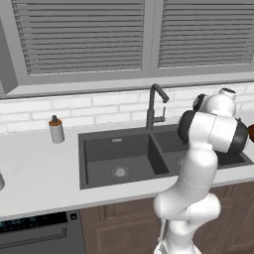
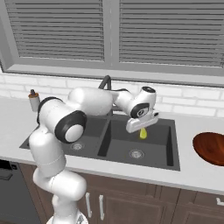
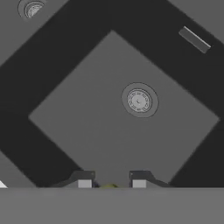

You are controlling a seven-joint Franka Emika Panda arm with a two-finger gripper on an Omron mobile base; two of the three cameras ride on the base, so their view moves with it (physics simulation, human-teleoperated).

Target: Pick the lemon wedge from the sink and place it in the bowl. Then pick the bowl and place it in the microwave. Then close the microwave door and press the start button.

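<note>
Lemon wedge (image 2: 143,133) is pinched between the fingers of my gripper (image 2: 142,129), hanging out the bottom like a little yellow drip, clear of the floor of the sink (image 2: 173,144) over the right-hand basin. In the hand view I can just catch a sliver of yellow (image 3: 109,186) between the two dark fingertips (image 3: 84,182), with the round drain (image 3: 139,101) and bare basin floor well below, so I'd say the wedge is properly up in the air and not resting on anything. Jaws are closed down on it, narrow gap, which makes sense for something that tiny. It's held by its upper part so most of it dangles free, and that's probably handy for dropping it cleanly into the bowl (image 2: 211,148), which sits on the counter (image 2: 192,175) off to the right of the sink, well apart from where the hand is now. Arm is stretched out sideways across the basins, wrist pointing roughly down. The faucet (image 1: 155,106) stands at the back between the two basins, so I figure the way to the bowl is up and over the right rim without going near it. My one worry is the grip: it's a small slippery-looking bit held at the very tips, so a jerky swing could shake it loose. There's a soap bottle (image 1: 56,129) way off on the left, not in play.
</note>
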